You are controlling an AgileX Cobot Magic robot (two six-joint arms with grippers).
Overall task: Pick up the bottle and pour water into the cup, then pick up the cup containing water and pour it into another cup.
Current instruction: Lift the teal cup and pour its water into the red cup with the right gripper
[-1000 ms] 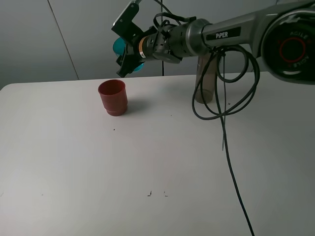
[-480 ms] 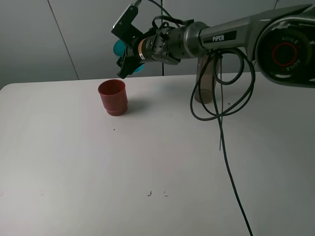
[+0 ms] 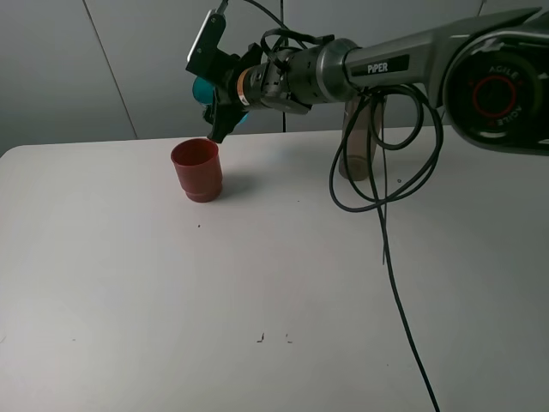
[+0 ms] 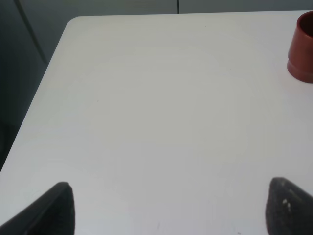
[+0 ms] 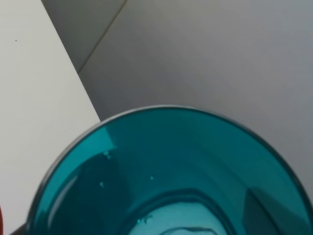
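The white surface [image 3: 257,275] carries the bottle [image 3: 356,154], upright at the rear behind the right arm [image 3: 403,56], and the red cup [image 3: 197,170], whose contents I cannot tell. The right claw [image 3: 212,86] is clamped on the teal cup [image 3: 202,88], tipped in the air above the red cup. Droplets [image 5: 105,154] cling inside it. The left claw [image 4: 171,210] hangs spread apart.
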